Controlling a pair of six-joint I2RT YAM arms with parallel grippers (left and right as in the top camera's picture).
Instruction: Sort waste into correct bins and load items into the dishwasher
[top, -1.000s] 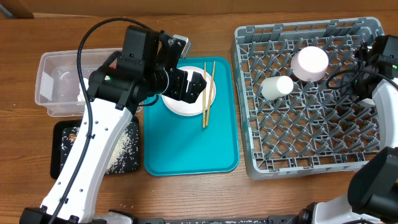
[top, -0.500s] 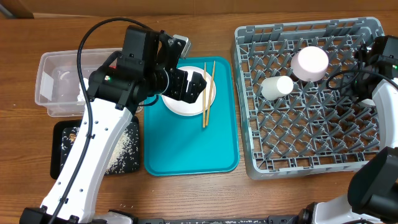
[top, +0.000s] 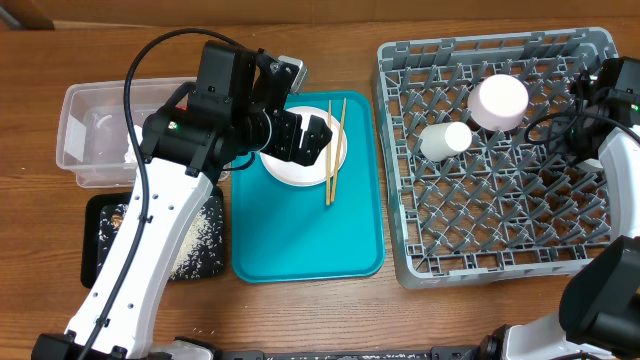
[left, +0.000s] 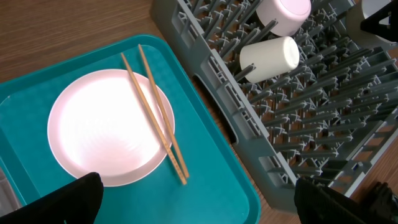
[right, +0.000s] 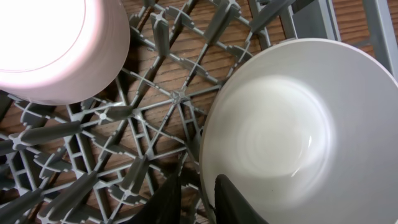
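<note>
The pale pink plate (left: 106, 130) lies on the teal tray (left: 211, 186) with two wooden chopsticks (left: 155, 118) across its right side. My left gripper (left: 199, 205) hovers open above the tray's far part, its fingers wide apart and empty. In the grey dish rack (top: 500, 200) sit a pink bowl (top: 499, 102) and a white cup (top: 445, 140) on its side. My right gripper (right: 199, 199) straddles the rim of the white bowl (right: 292, 130) standing in the rack. One finger is inside the bowl, the other outside with a slim gap to the rim.
A clear tub (top: 95, 135) stands at the far left. In front of it a black tray (top: 195, 250) holds brownish scraps (top: 115, 220) and rice-like crumbs. The left arm crosses above both bins. The rack's pegs crowd round the right gripper.
</note>
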